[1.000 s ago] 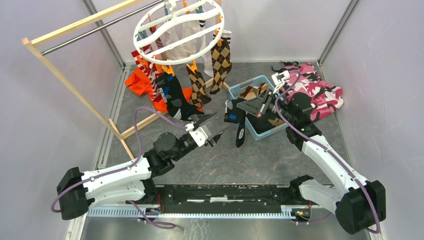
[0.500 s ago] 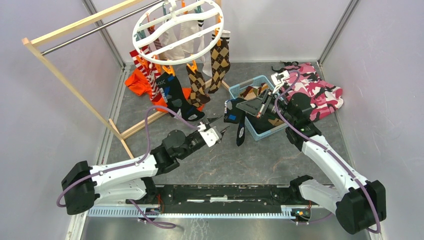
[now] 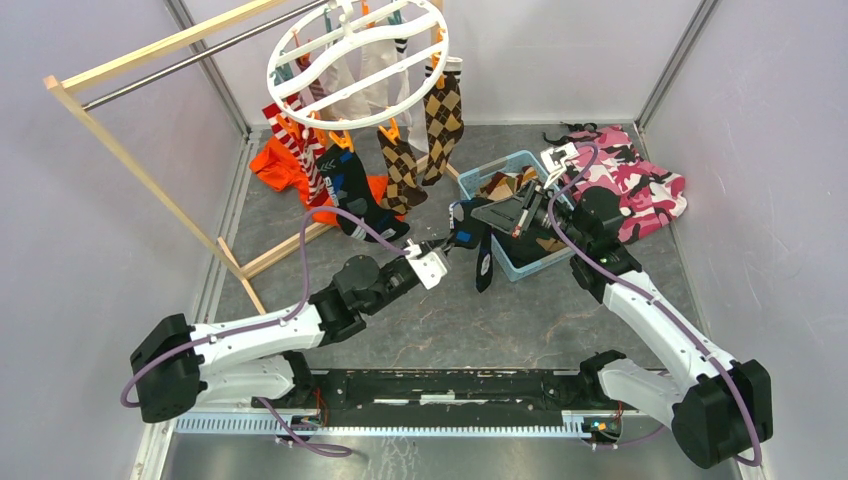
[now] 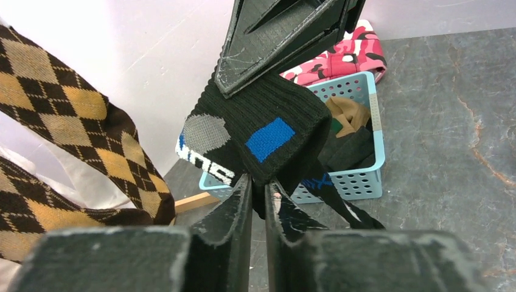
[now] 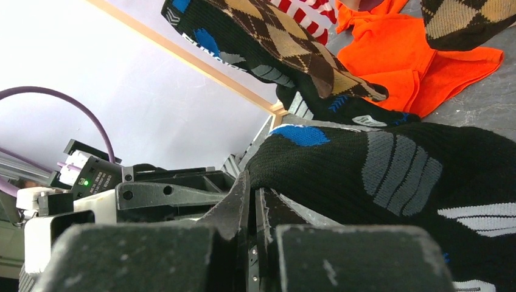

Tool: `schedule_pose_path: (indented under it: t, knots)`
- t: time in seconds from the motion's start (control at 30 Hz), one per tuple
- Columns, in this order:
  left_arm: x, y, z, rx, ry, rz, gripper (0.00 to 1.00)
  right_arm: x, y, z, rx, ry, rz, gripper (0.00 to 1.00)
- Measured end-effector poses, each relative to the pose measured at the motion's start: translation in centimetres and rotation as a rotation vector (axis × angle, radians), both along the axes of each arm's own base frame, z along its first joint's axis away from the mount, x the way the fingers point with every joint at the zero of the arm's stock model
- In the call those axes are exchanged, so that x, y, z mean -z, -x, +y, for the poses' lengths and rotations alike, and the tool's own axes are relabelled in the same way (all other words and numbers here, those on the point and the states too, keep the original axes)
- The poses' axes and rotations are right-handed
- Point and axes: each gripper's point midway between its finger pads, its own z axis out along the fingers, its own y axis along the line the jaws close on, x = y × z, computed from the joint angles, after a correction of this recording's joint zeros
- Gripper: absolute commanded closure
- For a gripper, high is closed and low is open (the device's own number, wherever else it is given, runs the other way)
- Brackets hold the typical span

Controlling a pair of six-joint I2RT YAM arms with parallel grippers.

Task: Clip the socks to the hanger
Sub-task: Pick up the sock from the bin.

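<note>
A black sock with a blue patch [image 3: 468, 228] hangs in the air beside the basket, and both grippers are on it. My right gripper [image 3: 482, 213] is shut on its upper part, the sock [image 5: 377, 170] draping over the fingers. My left gripper [image 4: 258, 182] has its jaws pinched on the folded lower edge of that sock [image 4: 261, 121]; in the top view this gripper [image 3: 447, 246] meets the sock from the left. The white round hanger [image 3: 355, 60] hangs at the back. Clipped to it are brown argyle socks [image 3: 443, 120], a red-and-white striped sock [image 3: 295, 150] and a black-and-blue sock [image 3: 350, 190].
A light blue basket [image 3: 520, 262] with more socks stands under the right gripper. Pink camouflage cloth [image 3: 630, 185] lies at the back right. An orange garment [image 3: 280, 165] lies under the hanger. The wooden rack [image 3: 130, 160] runs along the left side.
The left arm has moved only slightly beside the hanging black sock, and its jaws have gone from wide open to pinched on it. The right arm has held still.
</note>
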Motion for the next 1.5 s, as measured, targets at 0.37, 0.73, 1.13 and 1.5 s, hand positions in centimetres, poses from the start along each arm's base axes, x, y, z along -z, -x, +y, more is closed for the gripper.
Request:
schedule_pose_path:
  t: [0.37, 0.73, 1.13, 1.5]
  knots:
    - [-1.2, 0.4, 1.0, -0.015, 0.012, 0.058, 0.98, 0.2, 0.4, 0.1, -0.031, 0.042, -0.081, 0.37]
    - [-5.2, 4.1, 3.5, 0.037, 0.149, 0.417, 0.98, -0.6, 3.0, -0.6, -0.285, 0.411, -0.742, 0.11]
    - [-0.2, 7.2, 3.0, 0.075, 0.035, 0.742, 0.98, 3.5, 9.0, 0.6, -0.684, 0.455, -1.416, 0.16]
    - [-0.2, 7.8, 2.7, 0.101, 0.052, 0.791, 0.98, 2.5, 10.8, 3.4, -0.71, 0.365, -1.408, 0.46]
